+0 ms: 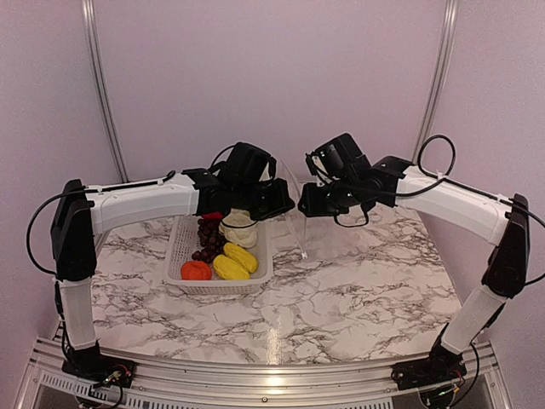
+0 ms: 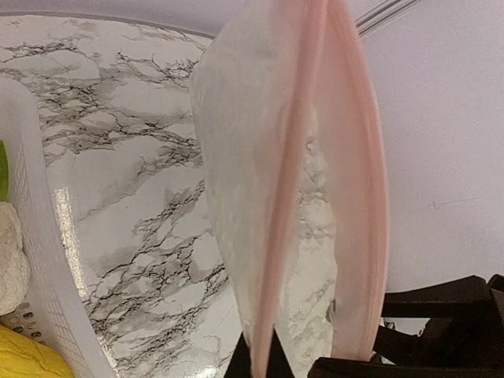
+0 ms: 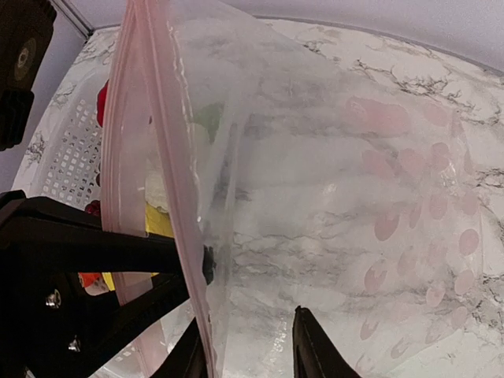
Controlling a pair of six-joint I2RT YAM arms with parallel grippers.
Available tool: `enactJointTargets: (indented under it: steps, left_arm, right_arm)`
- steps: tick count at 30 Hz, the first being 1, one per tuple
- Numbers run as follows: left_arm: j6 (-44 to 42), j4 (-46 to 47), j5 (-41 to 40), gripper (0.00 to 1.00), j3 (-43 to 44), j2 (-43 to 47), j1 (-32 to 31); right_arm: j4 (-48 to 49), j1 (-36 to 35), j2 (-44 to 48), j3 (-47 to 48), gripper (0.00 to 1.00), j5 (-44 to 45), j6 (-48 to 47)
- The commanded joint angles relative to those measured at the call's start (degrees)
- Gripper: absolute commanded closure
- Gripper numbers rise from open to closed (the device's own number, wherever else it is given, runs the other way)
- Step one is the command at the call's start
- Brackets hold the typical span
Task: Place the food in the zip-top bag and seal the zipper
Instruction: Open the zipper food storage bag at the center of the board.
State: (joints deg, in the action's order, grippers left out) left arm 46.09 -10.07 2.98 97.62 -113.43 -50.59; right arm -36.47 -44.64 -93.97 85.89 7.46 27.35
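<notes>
Marble bench (image 1: 341, 298); bag (image 1: 296, 217) hangs, prob light, floppy, slick; left gripper (image 2: 258, 356) jaws clamped on zipper (image 2: 295, 157); right gripper (image 3: 252, 346) jaws apart. Pinch stiffer strip, not film.

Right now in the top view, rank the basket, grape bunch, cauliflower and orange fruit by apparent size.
Largest: white basket, by far.
Next: grape bunch and cauliflower. They look about alike and the cauliflower is partly hidden, so I leave them unranked.
Smallest: orange fruit.
</notes>
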Motion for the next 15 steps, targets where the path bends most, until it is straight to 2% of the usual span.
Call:
enactJointTargets:
  steps: [1, 6, 7, 11, 15]
  left_arm:
    - [0.1, 1.6, 0.7, 1.0, 0.3, 1.5, -0.2]
    - [-0.3, -0.4, 0.0, 1.0, 1.0, 1.0, -0.3]
    - [-0.4, -1.0, -0.5, 1.0, 1.2, 1.0, -0.2]
    - [-0.1, -6.3, -3.9, 1.0, 2.9, -0.5, 0.1]
    - [1.0, -11.2, -5.6, 0.97, 5.6, -2.7, 0.5]
  right_arm:
    - [-0.5, -0.4, -3.2, 2.1, 0.68, 3.7, 1.0]
    - [-2.8, -0.4, -2.7, 3.4, 0.95, 10.7, 2.4]
    - [-2.8, -0.3, -1.7, 3.7, 0.98, 12.2, 2.1]
    - [-6.9, -0.1, 1.8, 8.1, 1.0, 18.6, 0.2]
    - [-11.8, 0.0, 2.8, 12.4, 1.0, 20.9, -0.5]
